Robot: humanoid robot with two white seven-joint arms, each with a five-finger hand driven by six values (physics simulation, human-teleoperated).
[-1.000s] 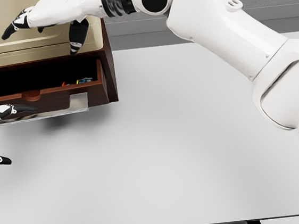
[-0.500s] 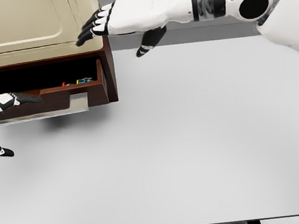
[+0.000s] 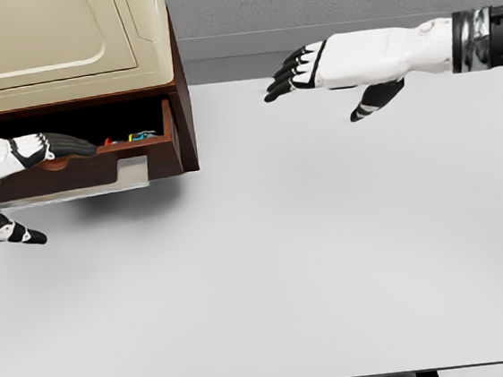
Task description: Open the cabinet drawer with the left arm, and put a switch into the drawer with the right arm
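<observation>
At the far left corner of the table (image 3: 287, 266) stands the cabinet (image 3: 182, 88), dark brown sides under a cream top with a raised panel outline. Its drawer (image 3: 144, 150) is pulled out toward the viewer, front panel brown with a pale rectangular patch at its lower right. Inside the drawer, near its right wall, lies a small multicoloured item, red, yellow and blue bits showing: the switch (image 3: 134, 137), too small to make out in detail. It sits below the drawer's front rim, partly hidden.

Left robot hand (image 3: 29, 171) comes in from the left edge, black fingers stretched over the drawer front's upper edge, thumb hanging lower above the table. Fingers are spread and loose, gripping nothing; whether they touch the drawer front cannot be told.

Right robot hand (image 3: 324, 68) reaches in from the right edge, level above the table's far edge, well apart from the cabinet. Fingers extended straight toward the left, thumb angled down, palm empty.

Table surface is plain white. Grey wall behind.
</observation>
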